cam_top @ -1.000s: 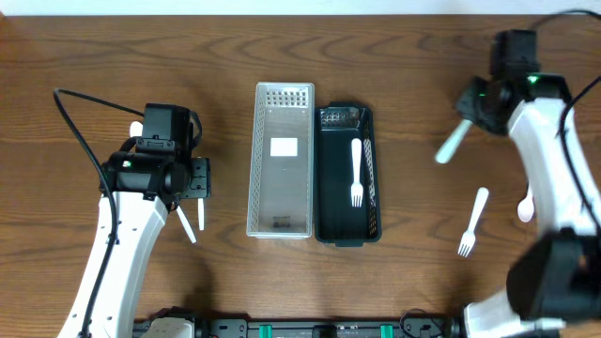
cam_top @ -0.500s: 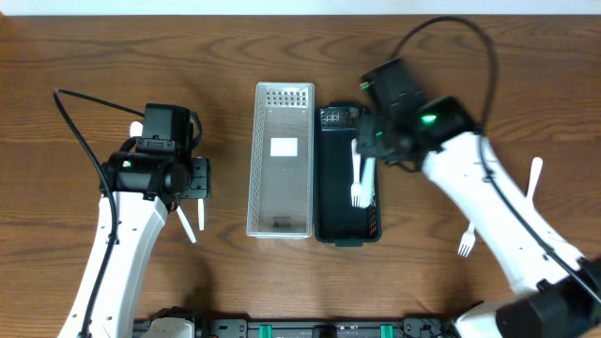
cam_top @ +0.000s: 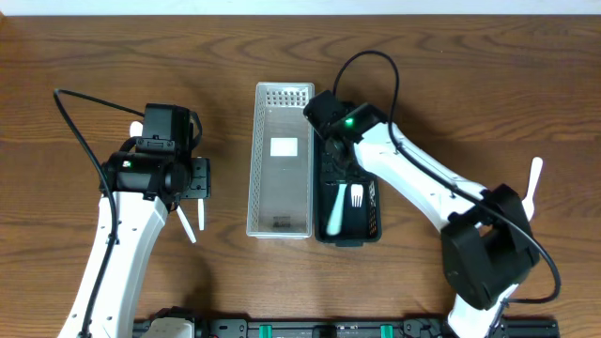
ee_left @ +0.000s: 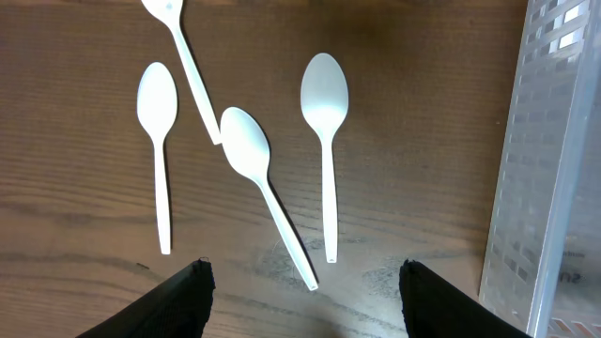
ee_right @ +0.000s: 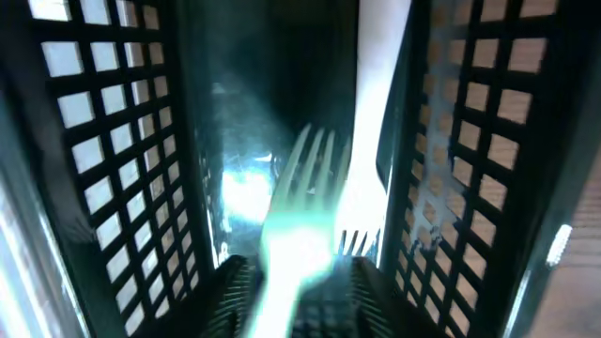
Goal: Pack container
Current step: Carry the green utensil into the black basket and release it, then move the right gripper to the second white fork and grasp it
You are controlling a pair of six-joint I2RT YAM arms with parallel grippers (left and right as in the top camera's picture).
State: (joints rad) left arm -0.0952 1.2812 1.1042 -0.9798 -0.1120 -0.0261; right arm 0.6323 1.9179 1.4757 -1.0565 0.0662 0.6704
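A black mesh container (cam_top: 368, 141) stands beside a clear container (cam_top: 282, 188) at the table's middle. My right gripper (cam_top: 336, 176) reaches down into the black container and is opening to release a white fork (cam_top: 334, 214). In the right wrist view this fork (ee_right: 302, 188) points along the container's floor from between the fingers (ee_right: 299, 274), next to another white fork (ee_right: 374, 131) lying inside (cam_top: 357, 194). My left gripper (ee_left: 300, 300) is open and empty above several white spoons (ee_left: 326, 141) on the table, left of the clear container (ee_left: 554, 160).
Spoons lie by my left gripper (cam_top: 192, 178) in the overhead view (cam_top: 187, 225). One more white utensil (cam_top: 535, 178) lies at the far right. The right arm (cam_top: 423, 183) crosses the table right of the black container.
My right arm swung from the far right across to the black container, carrying the fork, and now releases it low inside. The left arm has not moved.
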